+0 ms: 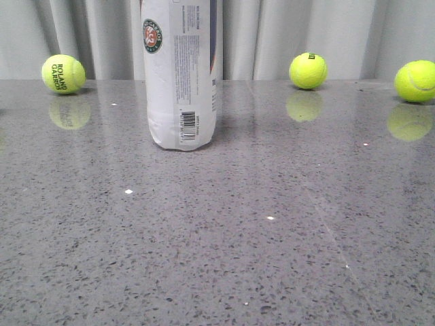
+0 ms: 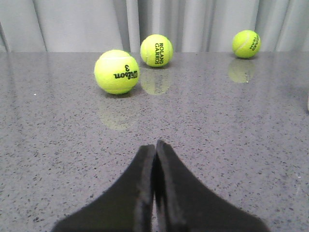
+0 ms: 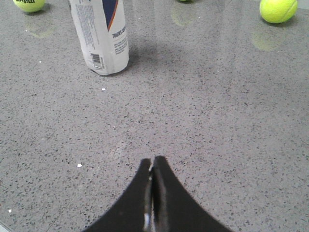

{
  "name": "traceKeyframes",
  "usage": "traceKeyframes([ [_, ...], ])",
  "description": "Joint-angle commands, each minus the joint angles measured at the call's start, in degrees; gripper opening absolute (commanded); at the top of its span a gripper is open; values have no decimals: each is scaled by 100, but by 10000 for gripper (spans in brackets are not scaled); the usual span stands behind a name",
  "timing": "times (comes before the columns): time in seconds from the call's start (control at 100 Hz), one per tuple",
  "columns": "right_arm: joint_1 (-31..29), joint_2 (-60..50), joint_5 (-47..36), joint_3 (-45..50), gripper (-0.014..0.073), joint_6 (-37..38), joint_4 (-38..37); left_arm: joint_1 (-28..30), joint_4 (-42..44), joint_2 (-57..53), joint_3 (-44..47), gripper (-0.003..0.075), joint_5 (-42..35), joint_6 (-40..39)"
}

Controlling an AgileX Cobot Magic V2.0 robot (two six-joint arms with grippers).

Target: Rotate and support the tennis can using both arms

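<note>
Grey speckled counter (image 1: 272, 258) runs back to pale curtains (image 1: 285, 34). On it the tennis can (image 1: 181, 75) stands upright, contents hidden by its white label, loose tennis balls (image 1: 308, 70) well behind. Both the left claw (image 2: 155, 145) and right claw (image 3: 152, 160) are pressed together, gripping nothing; the can stands well apart from the right claw.

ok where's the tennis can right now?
In the front view the tennis can stands upright on the grey table, left of centre, between the Roland Garros ball and the middle ball. Neither gripper touches it.
</note>
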Motion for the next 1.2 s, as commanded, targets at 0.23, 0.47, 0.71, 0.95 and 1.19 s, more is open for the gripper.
traceKeyframes([
  [0.23,-31,37,-343,-149,-67,-18,-48,6,-47,-190,254,-20,-430,-65],
  [0.47,-31,37,-487,-144,-67,-18,-48,6,-47,-190,254,-20,-430,-65],
  [0.71,-347,37,-1632,286,-67,-18,-48,6,-47,-190,254,-20,-430,-65],
  [0.95,-1161,-148,-2762,948,-67,-18,-48,6,-47,-190,254,-20,-430,-65],
  [1.19,-1983,-707,-3337,1652,-67,-18,-48,6,-47,-190,254,-20,-430,-65],
])
